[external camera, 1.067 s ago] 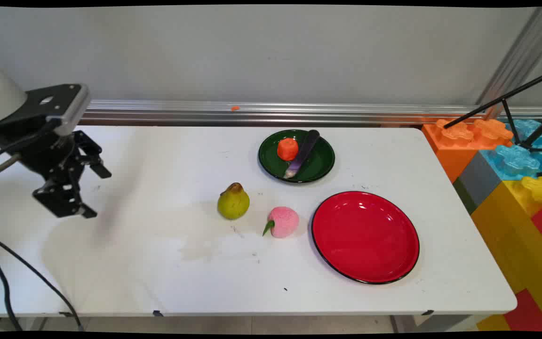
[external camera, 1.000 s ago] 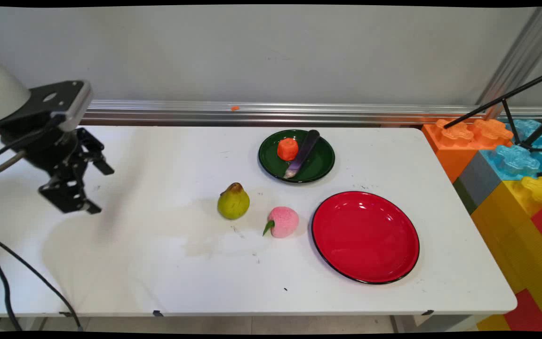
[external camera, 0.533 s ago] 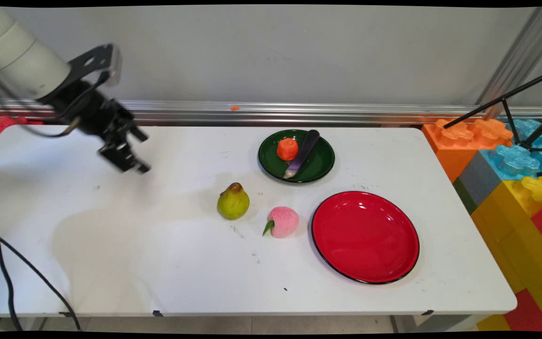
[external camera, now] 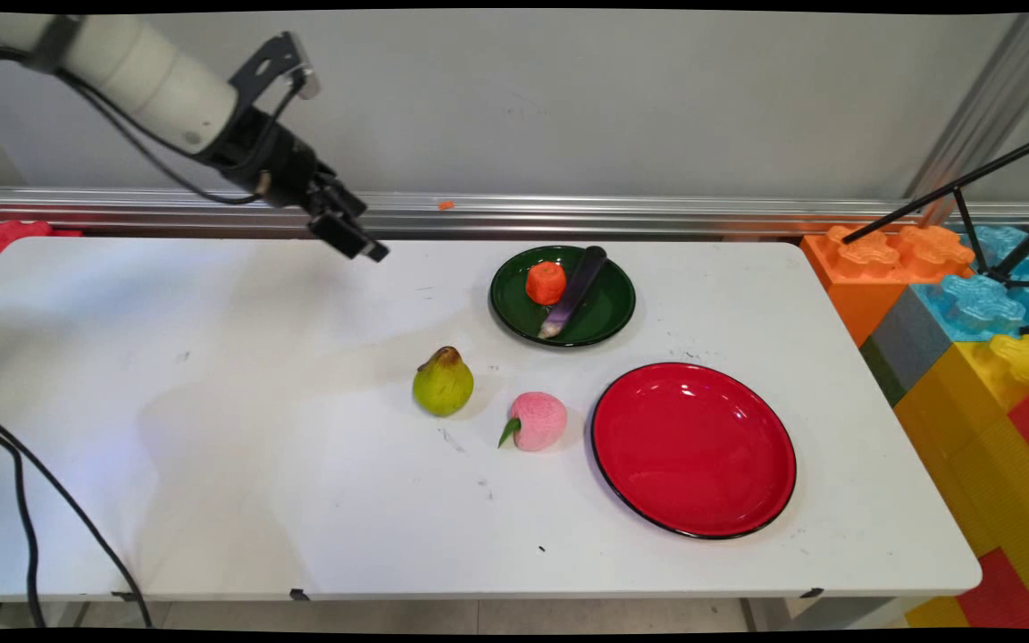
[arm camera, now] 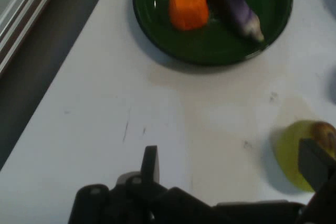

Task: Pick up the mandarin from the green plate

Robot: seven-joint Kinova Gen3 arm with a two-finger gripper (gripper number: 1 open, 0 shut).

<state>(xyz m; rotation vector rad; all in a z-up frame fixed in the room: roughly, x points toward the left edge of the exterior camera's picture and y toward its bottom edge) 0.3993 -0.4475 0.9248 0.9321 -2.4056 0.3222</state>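
1. White bench (external camera: 211,464) against a grey wall, big toy blocks (external camera: 970,339) stacked off its right end.
2. Claw (external camera: 355,243) hangs in the air over the back of the bench, fingers spread wide, holding nothing.
3. Closest thing is the green plate (external camera: 608,313) to its right, with a carrot chunk (external camera: 547,282) and an eggplant (external camera: 574,290) on it.
4. Pear (external camera: 443,382) and peach (external camera: 537,421) sit near each other mid-bench, peach just beside an empty red plate (external camera: 693,449).
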